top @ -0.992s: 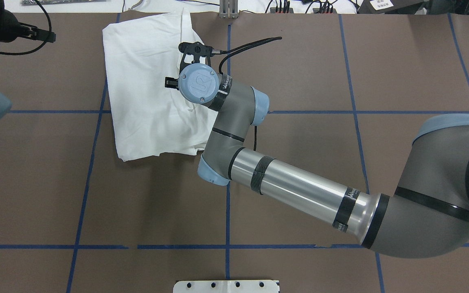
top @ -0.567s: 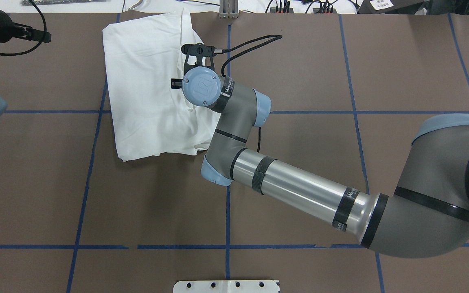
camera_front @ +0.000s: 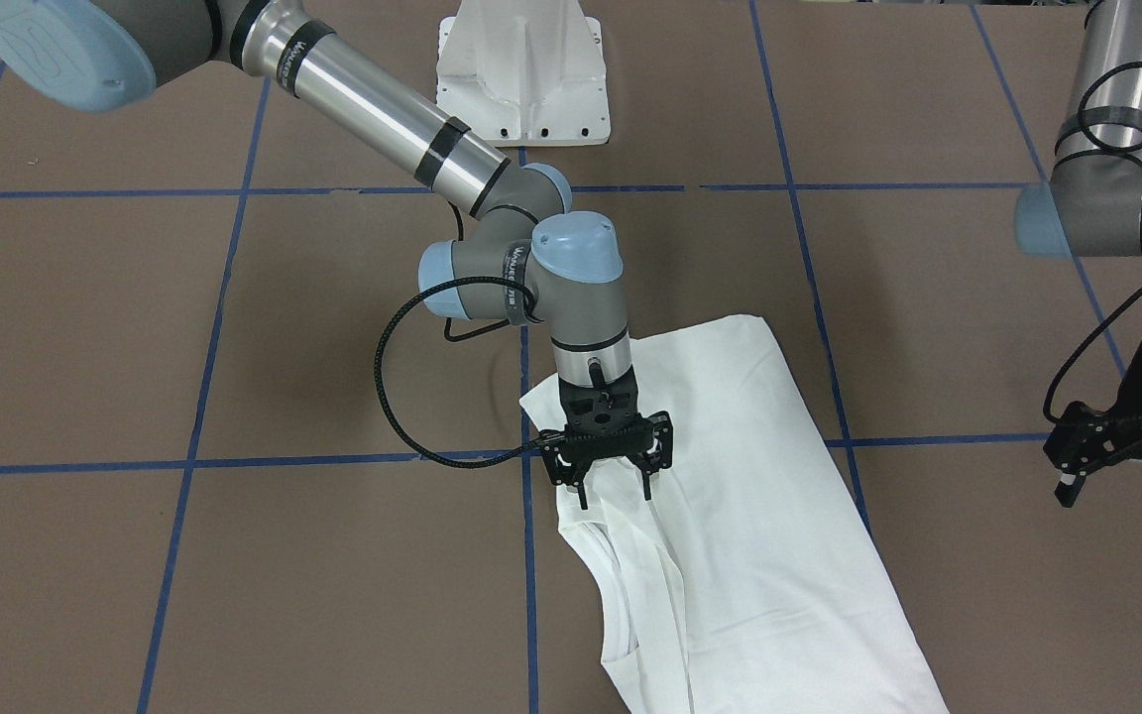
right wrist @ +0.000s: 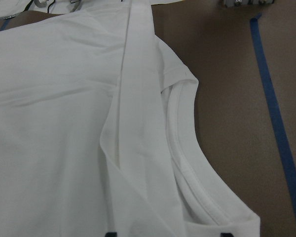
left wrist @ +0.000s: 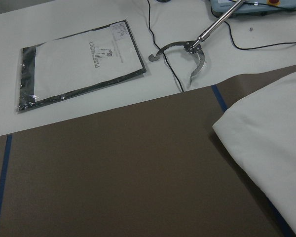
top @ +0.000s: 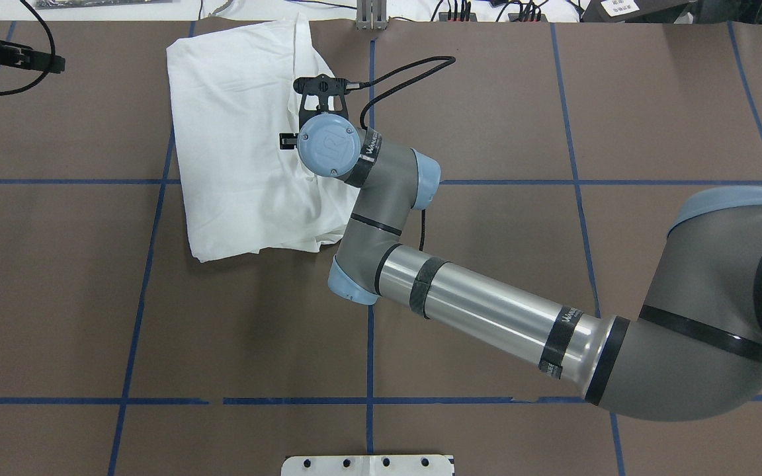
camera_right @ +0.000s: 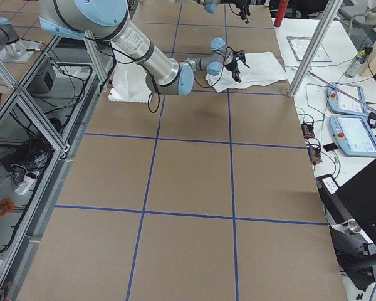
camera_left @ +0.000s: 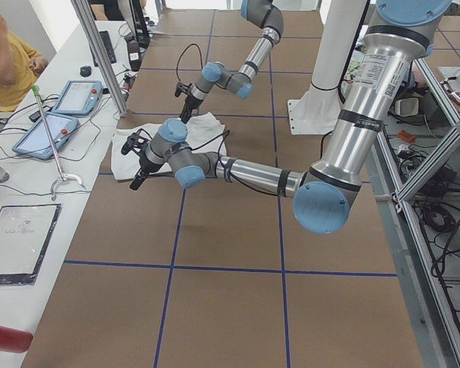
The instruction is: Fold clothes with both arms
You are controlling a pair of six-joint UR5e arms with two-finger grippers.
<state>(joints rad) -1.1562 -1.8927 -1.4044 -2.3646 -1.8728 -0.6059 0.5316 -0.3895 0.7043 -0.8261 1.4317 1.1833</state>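
The clothes are one white folded shirt [top: 235,132] lying flat at the table's far left; its ribbed collar [right wrist: 187,168] faces the middle of the table. No print shows on it. My right arm reaches across, and its gripper [camera_front: 614,496] points down at a slant over the shirt [camera_front: 759,496] beside the collar [camera_front: 621,595]. It is open, with loose folds of cloth below its fingertips. My left gripper [camera_front: 1118,496] hangs open and empty off the shirt's outer side, well clear of it. Only a corner of the shirt [left wrist: 271,153] shows in the left wrist view.
The white pedestal [camera_front: 521,69] stands at the robot's side of the brown, blue-taped table. Past the far edge lie a bagged document [left wrist: 79,59], a metal hook tool [left wrist: 192,49] and tablets. A seated person [camera_left: 8,54] is at that side.
The left arm has drawn back leftward, away from the shirt. The right wrist has shifted slightly right and toward the robot above the shirt. The shirt has not moved.
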